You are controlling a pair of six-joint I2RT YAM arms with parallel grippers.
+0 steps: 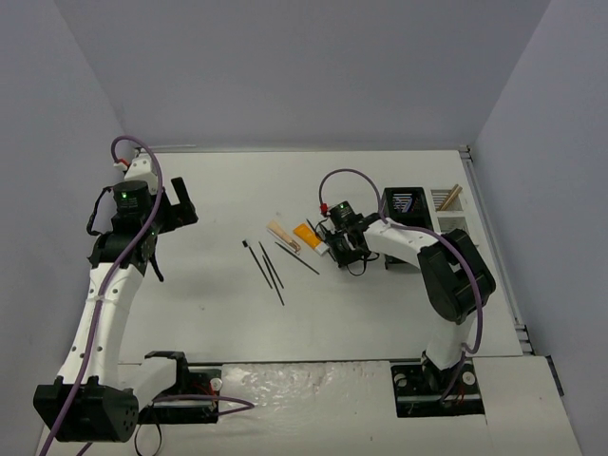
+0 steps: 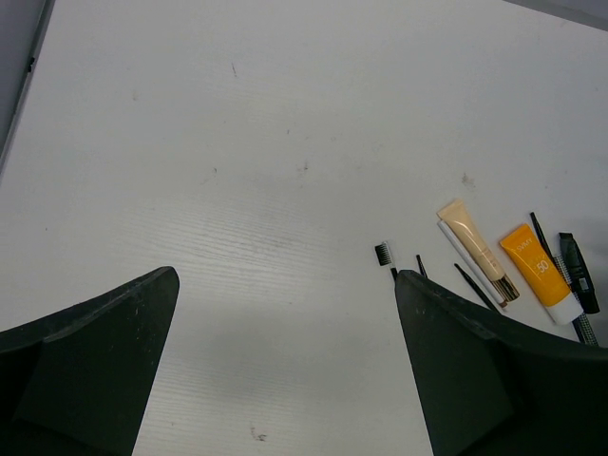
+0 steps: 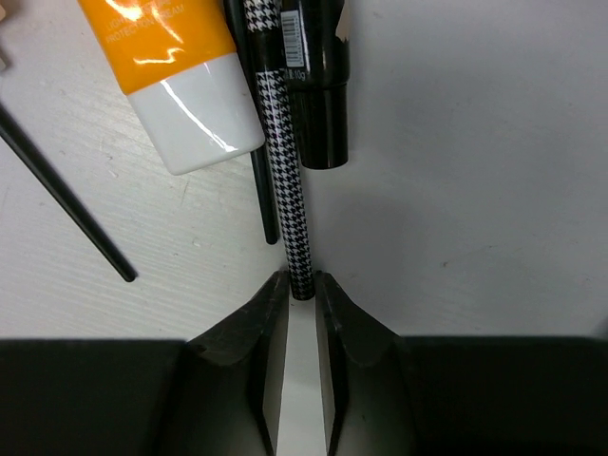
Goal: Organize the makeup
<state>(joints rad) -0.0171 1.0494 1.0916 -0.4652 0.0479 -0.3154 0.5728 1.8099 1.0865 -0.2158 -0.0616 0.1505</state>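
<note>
Right tool [image 3: 301, 287] pinches houndstooth pencil [image 3: 285, 180] end-on, orange-and-white tube [image 3: 180, 85] crowding ahead-left; left tool [image 2: 285, 274] gapes wide, bare tabletop [image 2: 285, 123] ahead

White flat table [image 1: 209, 313].
Near middle: four thin black sticks [image 1: 269, 266], side by side.
At 1 o'clock from sticks: beige tube [image 1: 282, 234].
At its 3 o'clock: orange-and-white tube [image 1: 310, 237].
Just beside that: black-and-white checked pencil [image 3: 285, 142], touching shiny black tube [image 3: 318, 85].
Far 2 o'clock corner: black mesh box [image 1: 404, 204], white slotted box [image 1: 448, 204].
</note>
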